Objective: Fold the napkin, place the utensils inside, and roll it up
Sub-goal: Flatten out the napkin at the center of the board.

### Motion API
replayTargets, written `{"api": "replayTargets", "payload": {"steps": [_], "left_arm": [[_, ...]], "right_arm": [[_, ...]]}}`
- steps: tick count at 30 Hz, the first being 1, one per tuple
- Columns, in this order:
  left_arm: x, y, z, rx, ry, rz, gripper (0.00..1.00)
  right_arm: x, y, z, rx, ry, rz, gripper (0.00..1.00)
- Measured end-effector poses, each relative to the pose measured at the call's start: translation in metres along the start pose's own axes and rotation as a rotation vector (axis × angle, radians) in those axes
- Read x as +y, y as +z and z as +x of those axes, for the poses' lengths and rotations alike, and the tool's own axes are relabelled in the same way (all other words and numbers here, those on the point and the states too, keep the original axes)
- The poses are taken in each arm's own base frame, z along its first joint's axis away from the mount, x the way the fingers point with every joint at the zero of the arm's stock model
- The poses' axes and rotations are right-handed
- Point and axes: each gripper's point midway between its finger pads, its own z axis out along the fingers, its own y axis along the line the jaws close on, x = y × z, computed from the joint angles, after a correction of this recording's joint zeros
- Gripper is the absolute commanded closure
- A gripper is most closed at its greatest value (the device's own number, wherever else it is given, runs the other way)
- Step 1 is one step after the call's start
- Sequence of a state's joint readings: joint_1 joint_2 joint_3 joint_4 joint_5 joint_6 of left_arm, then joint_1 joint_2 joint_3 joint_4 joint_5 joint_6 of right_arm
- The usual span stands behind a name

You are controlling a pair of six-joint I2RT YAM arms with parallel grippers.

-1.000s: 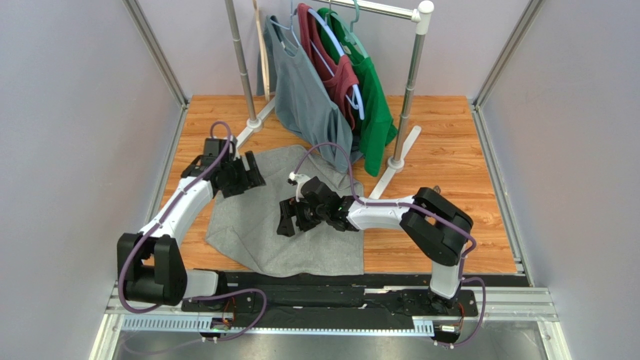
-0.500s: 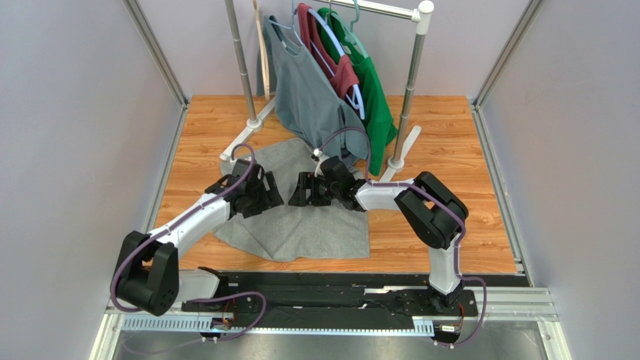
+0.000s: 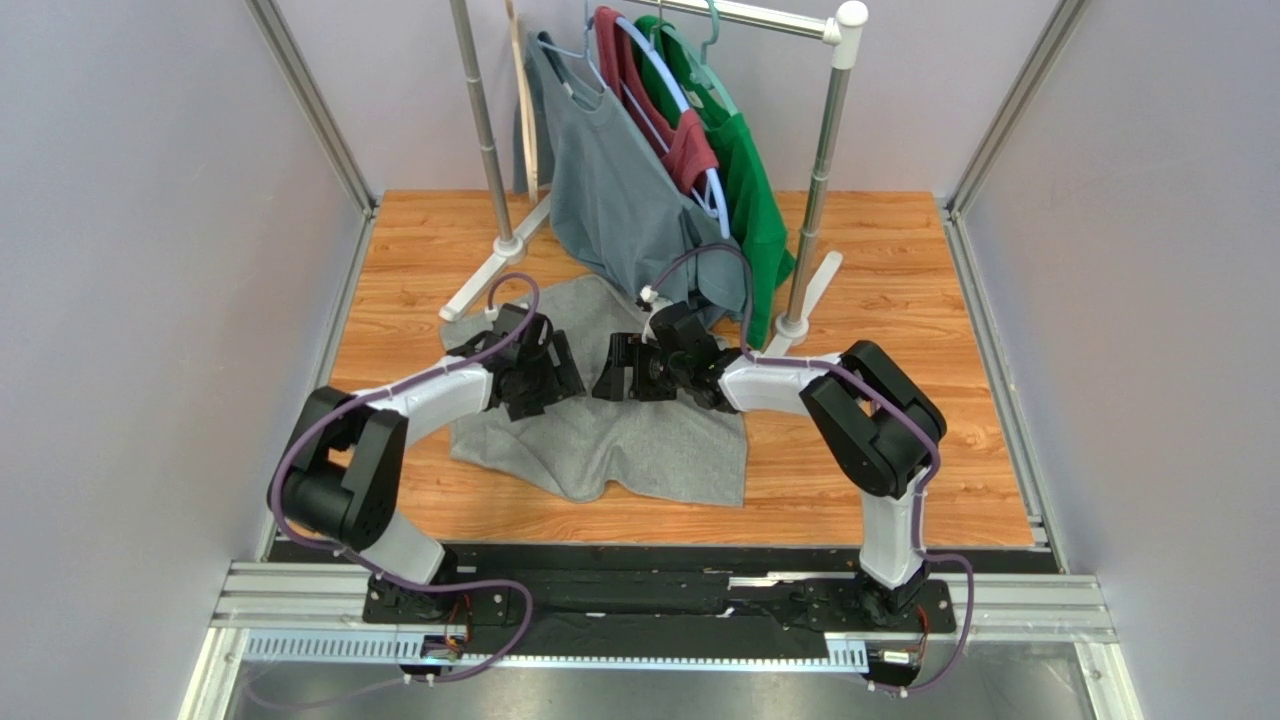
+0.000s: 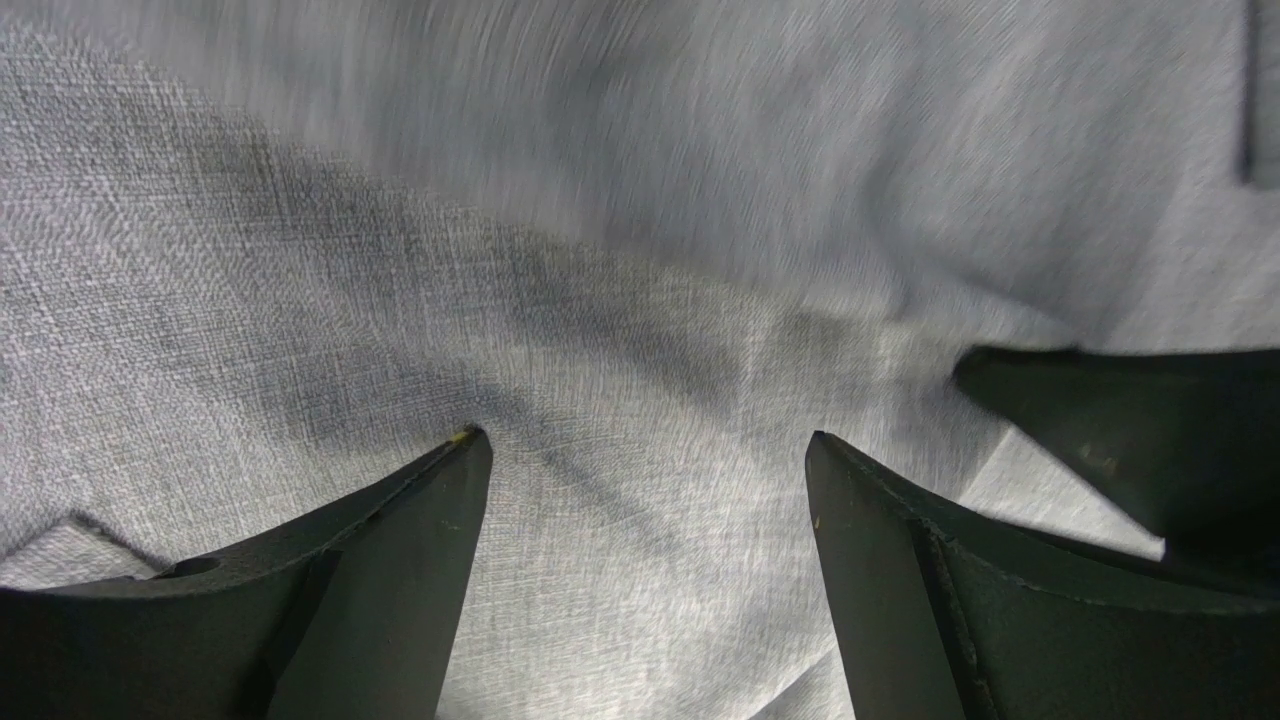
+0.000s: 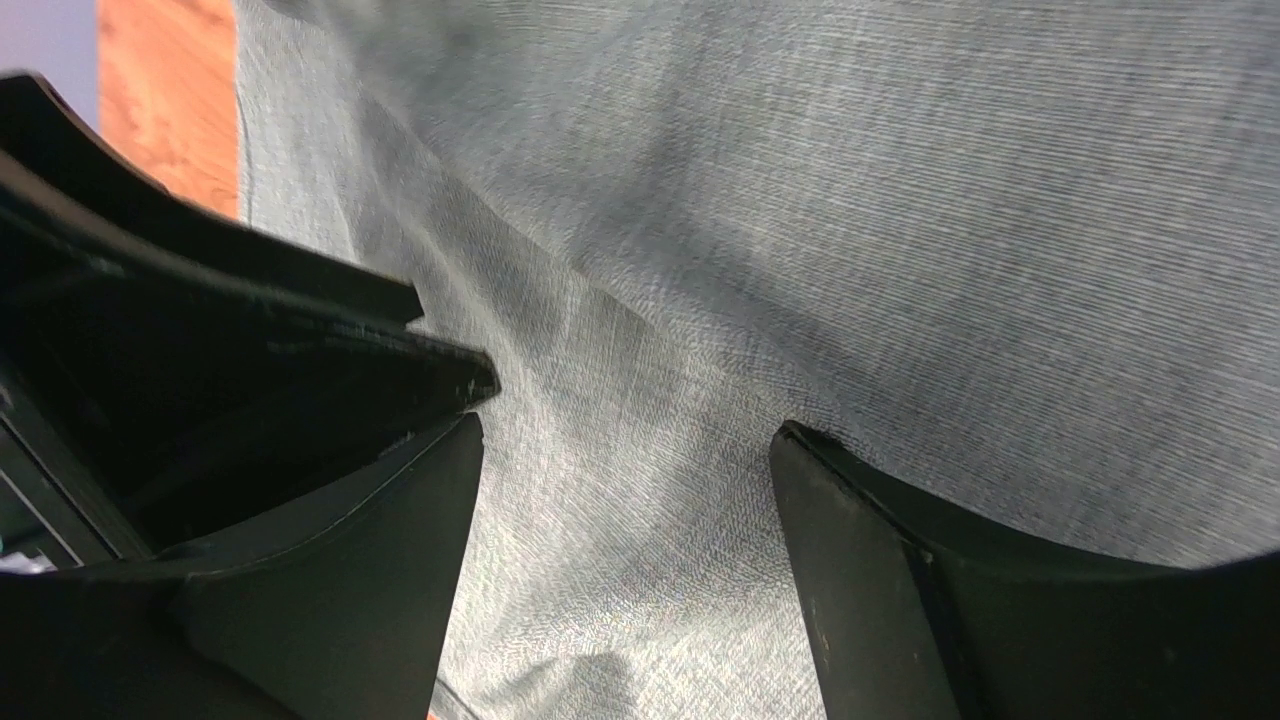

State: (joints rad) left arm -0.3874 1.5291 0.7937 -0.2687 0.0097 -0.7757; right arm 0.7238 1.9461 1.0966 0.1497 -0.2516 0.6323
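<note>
The grey napkin (image 3: 646,443) lies rumpled on the wooden table, its near edge uneven. My left gripper (image 3: 567,371) and my right gripper (image 3: 612,369) face each other, close together, over the far middle of the napkin. Both are open and hold nothing. In the left wrist view the napkin (image 4: 631,270) fills the frame under my left gripper (image 4: 643,438), with a right finger (image 4: 1142,435) at the right edge. In the right wrist view my right gripper (image 5: 627,431) is over creased napkin (image 5: 902,225), with the left gripper (image 5: 226,345) at the left. No fork is in view.
A clothes rack (image 3: 819,165) stands at the back with a grey shirt (image 3: 609,180), a red shirt (image 3: 669,128) and a green shirt (image 3: 744,180). The grey shirt hangs just behind the grippers. The rack's white feet (image 3: 796,308) rest on the table (image 3: 902,450).
The right gripper has moved toward the back and the left gripper a little to the right; they are nose to nose. The napkin has been dragged and bunched, its near-left part pulled in.
</note>
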Motion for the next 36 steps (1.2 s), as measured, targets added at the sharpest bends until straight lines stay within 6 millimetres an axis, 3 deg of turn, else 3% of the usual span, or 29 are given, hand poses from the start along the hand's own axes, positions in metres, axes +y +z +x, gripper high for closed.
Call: {"api": "replayTargets", "payload": {"steps": [8, 12, 15, 19, 22, 23, 24, 27, 36], "left_arm": [[-0.022, 0.019, -0.024, -0.021, 0.037, 0.035, 0.14], [-0.028, 0.023, -0.031, -0.029, 0.067, 0.045, 0.14], [-0.03, 0.02, -0.029, -0.026, 0.109, 0.042, 0.14], [-0.035, -0.003, -0.025, -0.039, 0.17, 0.042, 0.14], [-0.047, -0.042, -0.035, -0.114, 0.179, 0.094, 0.14], [-0.043, -0.043, -0.032, -0.106, 0.177, 0.082, 0.14], [-0.05, -0.071, -0.042, -0.181, 0.169, 0.135, 0.14], [-0.043, -0.102, -0.04, -0.248, 0.141, 0.164, 0.14], [0.013, -0.102, -0.006, -0.195, 0.09, -0.004, 0.13]], "right_arm": [[-0.014, -0.019, 0.006, 0.025, -0.033, 0.082, 0.23], [-0.009, -0.038, 0.006, 0.027, -0.055, 0.085, 0.23], [0.004, -0.056, -0.003, 0.001, -0.079, 0.063, 0.23], [0.028, -0.074, -0.01, -0.031, -0.113, 0.01, 0.23], [0.04, -0.077, -0.001, -0.017, -0.128, -0.028, 0.24], [0.041, -0.076, 0.004, -0.008, -0.128, -0.038, 0.24], [0.041, -0.075, 0.011, 0.012, -0.125, -0.043, 0.24], [0.036, -0.07, 0.028, 0.059, -0.11, -0.046, 0.25], [0.005, -0.066, 0.068, 0.16, -0.057, 0.012, 0.25]]}}
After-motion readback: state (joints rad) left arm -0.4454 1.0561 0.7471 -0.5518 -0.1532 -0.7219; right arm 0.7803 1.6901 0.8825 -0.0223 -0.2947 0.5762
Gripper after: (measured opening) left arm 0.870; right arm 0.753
